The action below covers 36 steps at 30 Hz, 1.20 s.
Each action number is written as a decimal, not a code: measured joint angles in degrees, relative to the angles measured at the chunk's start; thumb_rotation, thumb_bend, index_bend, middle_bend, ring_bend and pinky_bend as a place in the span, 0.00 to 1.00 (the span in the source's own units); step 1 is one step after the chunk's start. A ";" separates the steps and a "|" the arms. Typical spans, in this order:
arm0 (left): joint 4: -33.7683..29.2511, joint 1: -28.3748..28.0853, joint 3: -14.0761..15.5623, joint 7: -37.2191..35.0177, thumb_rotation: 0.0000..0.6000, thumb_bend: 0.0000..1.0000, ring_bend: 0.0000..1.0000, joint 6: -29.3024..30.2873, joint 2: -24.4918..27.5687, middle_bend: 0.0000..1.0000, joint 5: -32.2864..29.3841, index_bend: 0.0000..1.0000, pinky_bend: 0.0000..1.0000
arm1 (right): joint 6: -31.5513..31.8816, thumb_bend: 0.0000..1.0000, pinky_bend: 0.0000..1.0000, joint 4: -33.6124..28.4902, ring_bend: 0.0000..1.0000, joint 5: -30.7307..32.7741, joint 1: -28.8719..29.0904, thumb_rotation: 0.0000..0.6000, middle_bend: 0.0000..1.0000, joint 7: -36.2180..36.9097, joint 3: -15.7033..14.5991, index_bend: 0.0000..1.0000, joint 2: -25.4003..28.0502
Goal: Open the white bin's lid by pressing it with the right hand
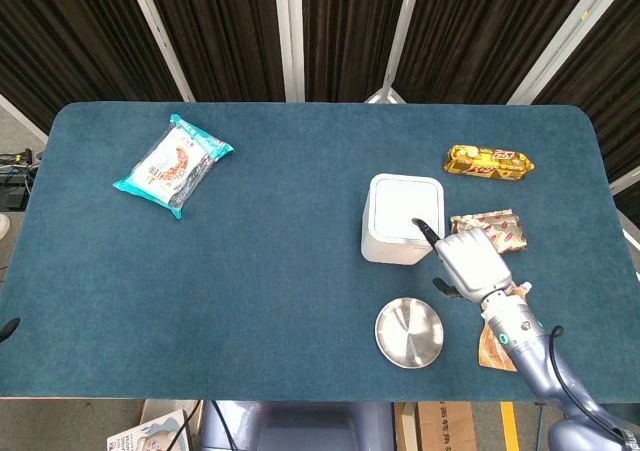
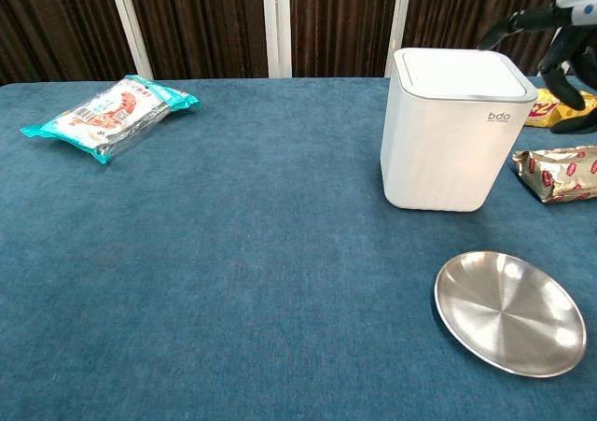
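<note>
Head view shows the robot's right hand reaching in over the near right corner of the white square plastic bin, one dark-tipped finger stretched forward onto or just above the bin's flat white lid. Whether the tip already touches the lid cannot be told from above; the chest view suggests it is a little above the far right edge, with the lid lying flat and closed.

To do the press well, I judge that the finger should come straight down on the lid rather than slide across it, since a sideways push could shove the light bin away from the hand. Pressing nearer the lid's middle than its rim looks safer, and a short firm push followed by a lift should let the lid spring up.

That hand holds nothing: its fingers are apart, one extended ahead, the others loosely curved behind it. In the chest view its dark fingers and part of its white shell show, the fingers spread at the top right corner.

Just to the hand's right lies a red and gold snack packet, and farther ahead on that side a gold wrapped snack bar. A round shiny steel plate sits to the hand's left, nearer the robot. An orange wrapper lies partly under the forearm. Of the left hand only a dark fingertip appears, at the head view's left edge.
</note>
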 measured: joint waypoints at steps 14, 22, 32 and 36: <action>0.35 0.09 -0.26 -0.95 1.00 0.06 0.02 -0.05 0.12 0.19 -0.30 0.22 0.17 | 1.72 0.29 0.60 1.11 0.66 10.29 6.71 1.00 0.65 -5.33 -2.45 0.12 -4.05; 0.34 0.15 -0.29 -1.02 1.00 0.06 0.02 0.06 0.11 0.19 -0.21 0.22 0.17 | 2.10 0.29 0.60 2.08 0.66 11.70 8.25 1.00 0.65 -5.77 -4.51 0.12 -4.87; 0.28 0.15 -0.35 -0.84 1.00 0.06 0.02 -0.06 0.07 0.19 -0.33 0.22 0.17 | 4.47 0.29 0.58 1.00 0.65 10.09 8.36 1.00 0.64 -3.41 -4.38 0.12 -3.80; 0.22 0.15 -0.36 -0.75 1.00 0.06 0.02 -0.06 0.07 0.19 -0.31 0.22 0.17 | 7.02 0.29 0.38 -0.17 0.47 5.81 6.21 1.00 0.39 1.22 -3.50 0.08 -2.01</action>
